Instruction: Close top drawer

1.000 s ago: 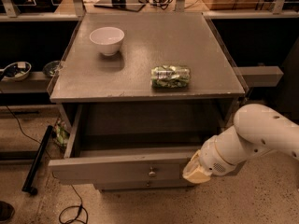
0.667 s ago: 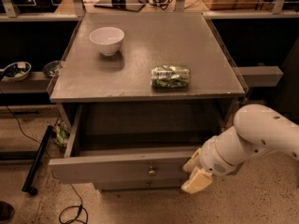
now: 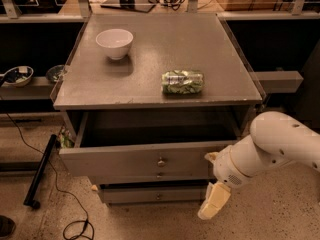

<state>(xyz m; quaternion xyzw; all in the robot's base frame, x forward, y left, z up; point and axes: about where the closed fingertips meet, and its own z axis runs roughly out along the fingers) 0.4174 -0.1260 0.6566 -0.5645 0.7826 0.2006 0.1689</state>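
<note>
- The top drawer point(image 3: 125, 160), a wide grey drawer with a plain flat front and one small round metal knob point(image 3: 161, 161) at its centre, is seen pulled out from under the grey square bench point(image 3: 150, 59). Its dark inside is open to view.
- The pincer point(image 3: 208, 186), cream-coloured on a white rounded arm point(image 3: 280, 144), is found at the right end of the drawer's front. It lies low and just beside the panel.
- The pincer is seen spread wide with nothing held. One cream finger point(image 3: 214, 201) points down towards the floor, and the other small tip lies at the front's right edge. Whether that tip touches the panel cannot be told.
- A white round bowl point(image 3: 115, 42) is set on the bench towards its back left.
- A green crumpled packet point(image 3: 183, 81) is laid on the bench nearer the front, right of centre and well apart from the bowl.
- A narrower grey drawer point(image 3: 150, 196) with a similar knob is seen below the open one.
</note>
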